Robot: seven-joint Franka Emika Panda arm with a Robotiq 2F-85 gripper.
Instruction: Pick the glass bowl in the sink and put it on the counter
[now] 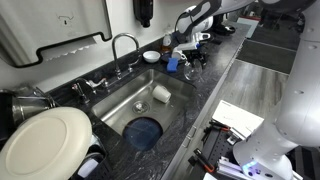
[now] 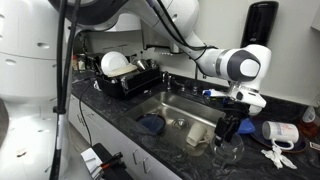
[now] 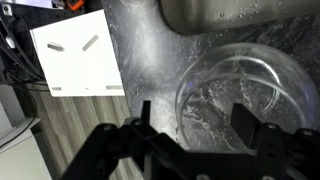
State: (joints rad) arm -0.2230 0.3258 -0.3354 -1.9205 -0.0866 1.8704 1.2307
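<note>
Two black fingers [image 3: 143,118] of the gripper [image 3: 193,122] stand spread wide in the wrist view, with nothing clamped between them. Directly under them the glass bowl [image 3: 250,95] sits upright on the counter [image 3: 150,50]. Its near rim passes between the fingers, so one fingertip hangs outside the rim and the opposite one over the bowl's hollow. Whether either touches the glass cannot be told. In an exterior view the gripper [image 2: 228,128] hovers just above the bowl [image 2: 228,150], which stands close to the front edge of the counter [image 2: 180,150].

Off to one side of the tool, a white sheet of paper [image 3: 75,55] lies beside the counter. Just past the bowl, ahead of the fingertips, is a corner of the sink [image 3: 230,15].

Farther from the gripper [image 1: 190,60], the sink [image 1: 130,100] holds a white cup [image 1: 161,94], and beyond that a dark blue dish [image 1: 145,130]. The curved faucet [image 1: 125,45] rises at the sink's rim. Farthest from the tool, past the sink, a white plate [image 1: 45,140] rests in a dish rack [image 2: 125,80].
</note>
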